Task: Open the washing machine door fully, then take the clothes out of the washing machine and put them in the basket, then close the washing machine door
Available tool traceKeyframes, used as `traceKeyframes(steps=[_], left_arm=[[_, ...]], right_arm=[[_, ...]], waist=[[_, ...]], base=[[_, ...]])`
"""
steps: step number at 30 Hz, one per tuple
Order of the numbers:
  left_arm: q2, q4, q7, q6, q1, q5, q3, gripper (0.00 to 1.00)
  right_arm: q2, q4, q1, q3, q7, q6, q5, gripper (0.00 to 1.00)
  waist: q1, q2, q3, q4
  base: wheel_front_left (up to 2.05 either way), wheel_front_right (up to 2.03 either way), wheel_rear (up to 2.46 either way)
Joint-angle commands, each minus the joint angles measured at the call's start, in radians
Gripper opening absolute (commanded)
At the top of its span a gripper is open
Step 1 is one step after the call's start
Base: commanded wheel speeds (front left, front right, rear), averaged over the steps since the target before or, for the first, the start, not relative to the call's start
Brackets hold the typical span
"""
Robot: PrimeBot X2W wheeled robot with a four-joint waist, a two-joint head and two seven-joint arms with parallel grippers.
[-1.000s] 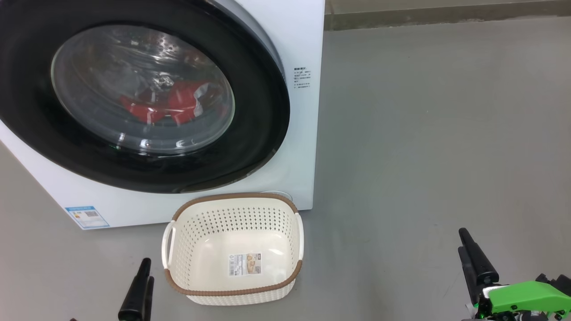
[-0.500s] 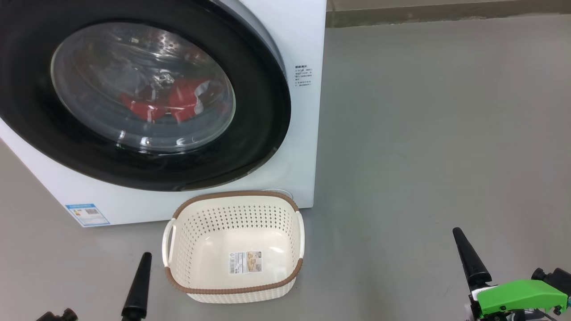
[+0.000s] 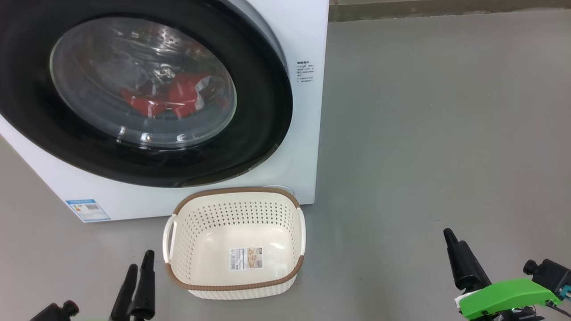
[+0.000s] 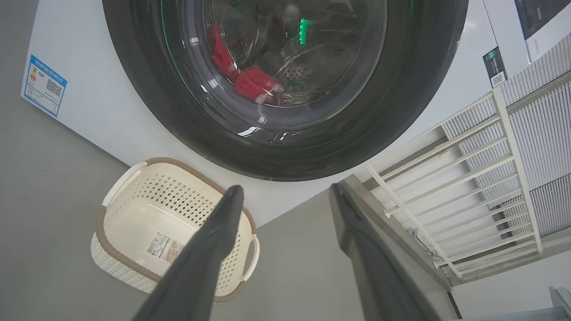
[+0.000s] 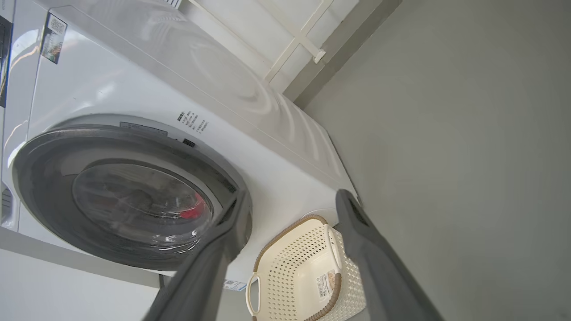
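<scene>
The washing machine is a big white front-loader on the grey floor. The washing machine door, black-rimmed with a glass bowl, lies shut against it. Red clothes show through the glass, and in the wrist views as clothes and clothes. The cream basket stands empty in front of the machine, with a paper label on its bottom. My left gripper is open, low, just left of the basket. My right gripper is open, far right of it. Both grippers hold nothing.
Bare grey floor spreads to the right of the machine up to a wall base. A blue label marks the machine's lower left corner. A white slatted rack stands beside the machine in the left wrist view.
The head view has shifted a little. My right gripper has drifted left. My left gripper has turned so both fingers show. Door, clothes and basket have not moved.
</scene>
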Motion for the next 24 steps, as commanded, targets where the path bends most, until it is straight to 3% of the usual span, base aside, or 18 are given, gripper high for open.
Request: traceKeyframes(steps=[1,24], left_arm=[[0.019,-0.037,-0.013,0.006,-0.004,0.035,0.013,1.00],[0.025,-0.079,-0.084,0.017,0.027,0.337,0.011,1.00]], right_arm=[[-0.015,-0.031,-0.015,0.016,-0.012,0.000,-0.033,1.00],[-0.021,-0.030,0.001,0.050,-0.083,0.000,-0.269,1.00]], waist=[[-0.0001,-0.0001,0.001,0.000],[-0.0001,-0.0001,0.000,-0.002]], base=[[0.00,0.00,0.00],[0.00,0.00,0.00]])
